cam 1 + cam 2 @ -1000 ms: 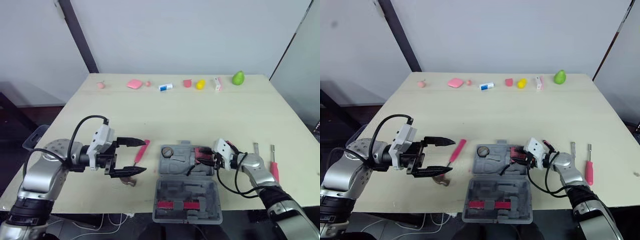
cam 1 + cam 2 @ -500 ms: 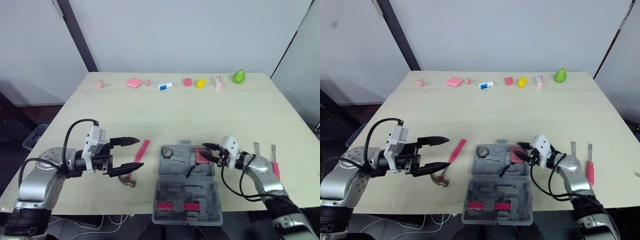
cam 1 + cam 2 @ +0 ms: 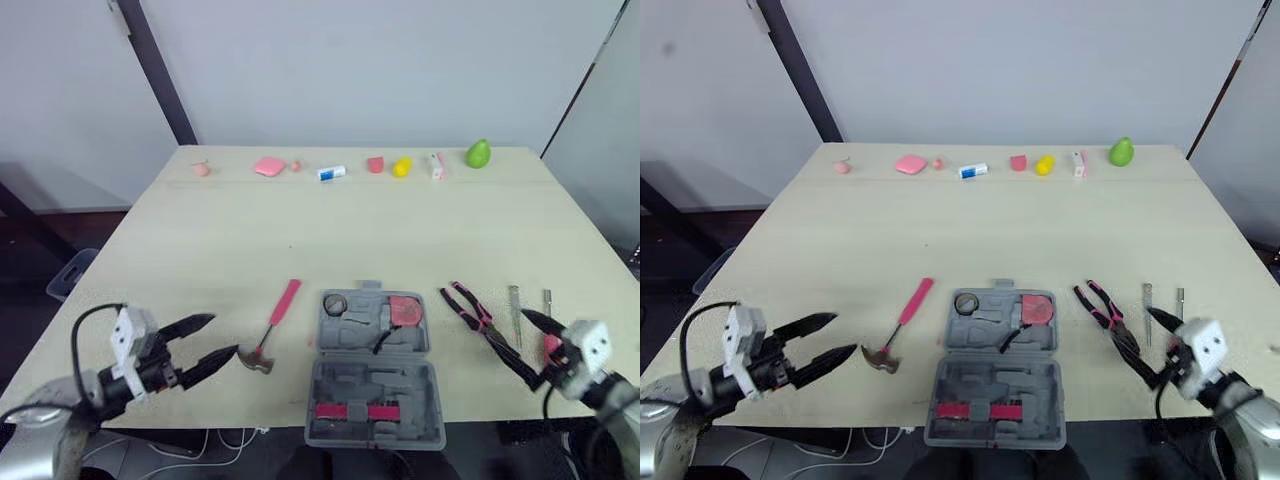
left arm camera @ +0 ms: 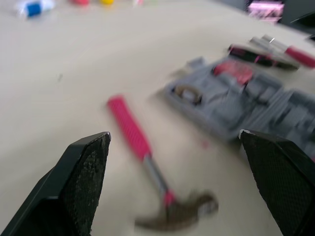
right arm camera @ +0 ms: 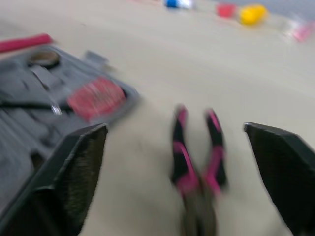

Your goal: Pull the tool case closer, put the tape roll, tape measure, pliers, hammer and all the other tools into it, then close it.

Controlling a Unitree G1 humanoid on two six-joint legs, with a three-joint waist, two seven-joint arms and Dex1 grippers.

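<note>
**A:** Left claw (image 3: 222, 335) is spread wide and empty, hovering just left of the hammer (image 3: 268, 332). Right claw (image 3: 520, 340) gapes too, holding nothing, with the pliers (image 3: 470, 308) just ahead of it.

**B:** And the score? Case (image 3: 372, 382) lies open near the front of the tabletop (image 3: 350, 220), with the tape roll (image 3: 335, 303) and tape measure (image 3: 405, 311) inside.

**A:** Early days, I'd say. Hammer, pliers and two slim tools (image 3: 514, 300) on the right lie outside, and the lid isn't shut.
</note>
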